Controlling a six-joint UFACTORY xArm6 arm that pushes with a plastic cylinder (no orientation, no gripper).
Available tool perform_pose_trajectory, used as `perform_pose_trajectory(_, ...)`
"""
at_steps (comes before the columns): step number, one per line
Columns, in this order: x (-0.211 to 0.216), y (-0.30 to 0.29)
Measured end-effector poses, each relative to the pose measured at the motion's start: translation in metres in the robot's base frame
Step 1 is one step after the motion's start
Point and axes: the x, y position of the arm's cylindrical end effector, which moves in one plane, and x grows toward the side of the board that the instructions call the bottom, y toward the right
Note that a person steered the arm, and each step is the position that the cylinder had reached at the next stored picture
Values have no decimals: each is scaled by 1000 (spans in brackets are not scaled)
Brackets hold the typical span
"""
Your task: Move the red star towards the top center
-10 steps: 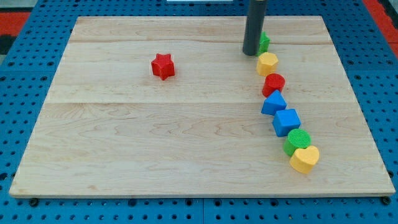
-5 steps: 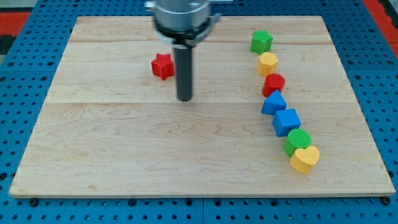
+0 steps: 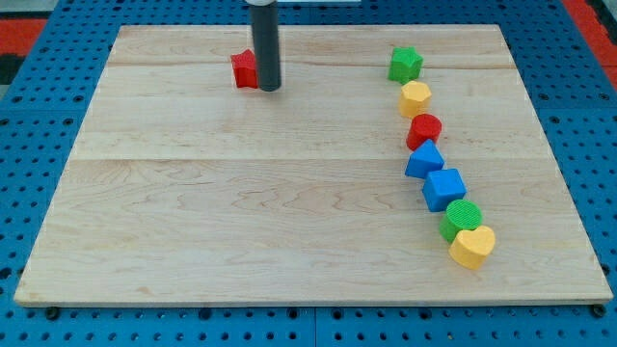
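The red star (image 3: 243, 69) lies on the wooden board (image 3: 241, 212) near the view's top, left of centre. My tip (image 3: 269, 89) stands against the star's right side, and the rod hides the star's right part.
A curved line of blocks runs down the view's right: a green star (image 3: 405, 64), a yellow hexagon (image 3: 415, 97), a red cylinder (image 3: 423, 130), a blue triangle (image 3: 423, 159), a blue cube (image 3: 444, 187), a green cylinder (image 3: 461, 219) and a yellow heart (image 3: 471, 247).
The red star has slid a little up the view, from a place already in the upper left. My tip went from the green star to below the red star, then up beside it.
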Motion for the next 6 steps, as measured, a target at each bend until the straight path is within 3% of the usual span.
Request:
perform_pose_trajectory(1, -24, -64)
perform_pose_trajectory(2, -53, -87)
perform_pose_trajectory(3, -87, -85)
perform_pose_trajectory(5, -77, -17)
perform_pose_trajectory(6, -60, -16)
